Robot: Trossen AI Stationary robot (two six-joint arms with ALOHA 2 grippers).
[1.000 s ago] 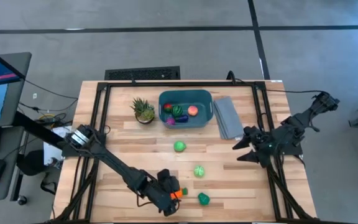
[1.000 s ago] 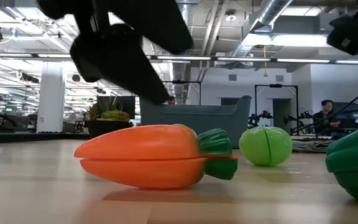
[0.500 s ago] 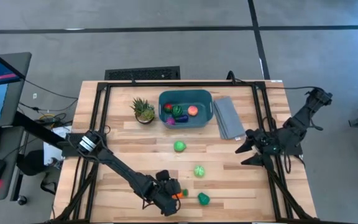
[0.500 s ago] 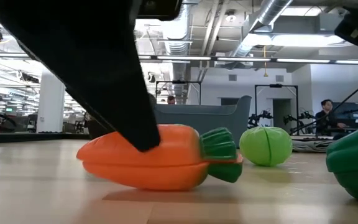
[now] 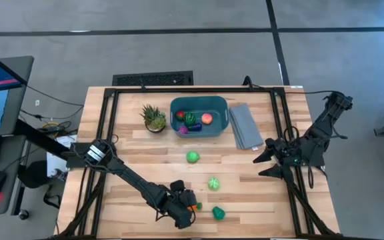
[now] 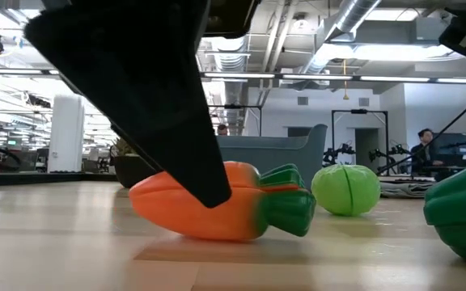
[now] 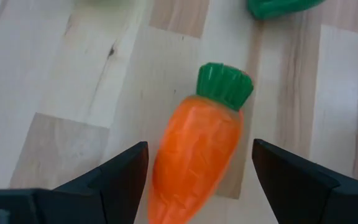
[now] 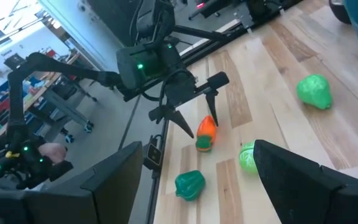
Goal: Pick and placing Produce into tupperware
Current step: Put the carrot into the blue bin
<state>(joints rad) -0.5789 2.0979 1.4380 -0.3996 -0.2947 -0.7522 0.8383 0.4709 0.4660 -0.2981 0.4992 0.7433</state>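
Note:
An orange carrot (image 7: 197, 149) with a green top lies on its side on the table near the front edge. My left gripper (image 5: 187, 205) stands over it, open, one finger on each side of its thick body. Two green balls (image 5: 192, 157) (image 5: 213, 183) and a dark green piece (image 5: 218, 213) rest on the wood. The teal tupperware (image 5: 199, 99) at the far middle holds a watermelon (image 5: 191, 119), a peach (image 5: 207, 119), a strawberry and a magenta piece. My right gripper (image 5: 260, 165) hangs open over the table's right side. My left gripper comes at the carrot slanting down from the table's left, its fingers lying along the carrot's body (image 7: 185, 168). In the low view one fingertip (image 6: 213, 194) stands in front of the carrot; whether it touches I cannot tell.
A spiky potted plant (image 5: 154, 118) stands left of the tupperware and a grey ribbed slab (image 5: 245, 125) lies to its right. Black frame rails run along the table's left and right sides. A person (image 6: 423, 149) sits in the room beyond the table.
My left gripper has come down over the carrot and tipped more steeply. The carrot has turned a little on the table: its pointed end has swung round while its green top has stayed about where it was.

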